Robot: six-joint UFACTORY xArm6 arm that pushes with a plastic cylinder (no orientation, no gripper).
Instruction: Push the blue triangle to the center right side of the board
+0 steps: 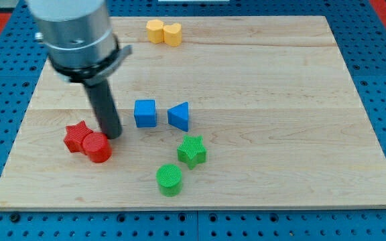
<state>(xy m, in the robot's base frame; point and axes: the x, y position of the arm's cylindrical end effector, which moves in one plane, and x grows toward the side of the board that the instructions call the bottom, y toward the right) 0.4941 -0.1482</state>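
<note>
No text, label, brand, number or sign can be read anywhere in the camera view. The wooden board [280, 100] carries only its grain, and no block shows a letter or a mark on its faces.

The arm [72, 30] is cut off by the view's top edge, so only its grey housing and the dark rod are seen. The tip [112, 136] is seen just above the red cylinder [96, 147]; whether they touch cannot be told. The red star [78, 136] is partly hidden behind the cylinder. The blue pegboard [380, 40] is cropped at every edge.
</note>
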